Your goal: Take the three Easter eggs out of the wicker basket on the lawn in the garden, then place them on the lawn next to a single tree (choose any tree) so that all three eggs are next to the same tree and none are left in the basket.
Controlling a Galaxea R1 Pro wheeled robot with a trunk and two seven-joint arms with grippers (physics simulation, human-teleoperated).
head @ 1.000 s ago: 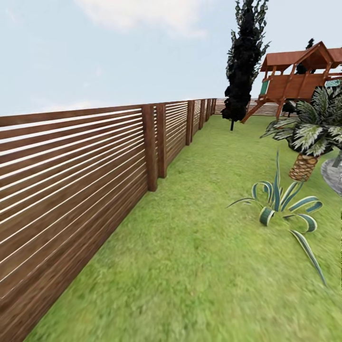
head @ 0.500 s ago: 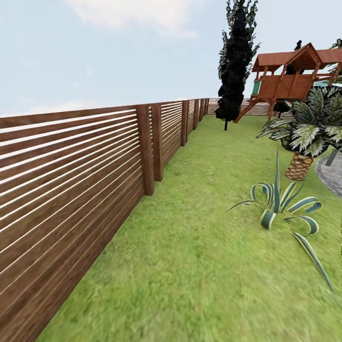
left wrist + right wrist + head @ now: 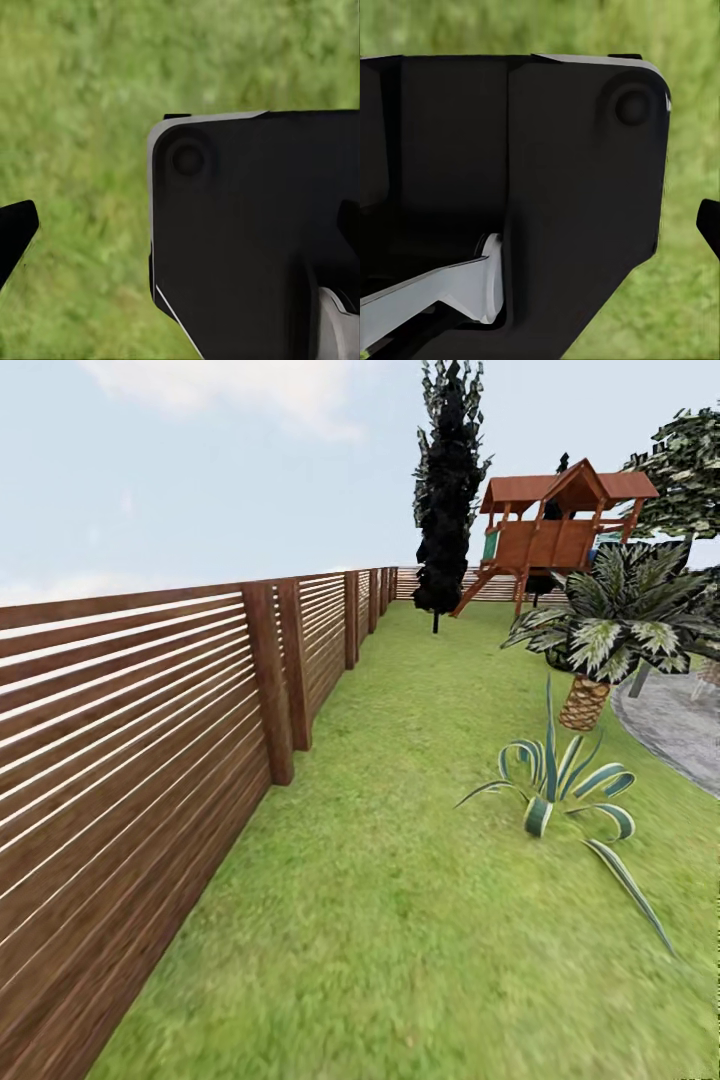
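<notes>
Lawn (image 3: pixel 400 920): green grass is stretching ahead from the head view, running alongside the fence to the far end of the garden.
Fence (image 3: pixel 130 730): brown horizontal slats are lining the left side.
Black tree (image 3: pixel 448 480): a tall dark tree is standing at the far end, near the wooden playhouse (image 3: pixel 560 525).
Plants: a striped agave (image 3: pixel 552 790) is sitting on the grass, a small palm (image 3: pixel 600 630) just behind it by the grey paving (image 3: pixel 675 725).
Speckled tree (image 3: pixel 690 465): foliage is peeking in at the right edge.
Eggs and basket: I'm seeing none from here.
Claws: both wrist views are looking at dark robot bodywork over grass; I cannot tell whether either is released or clenched.
</notes>
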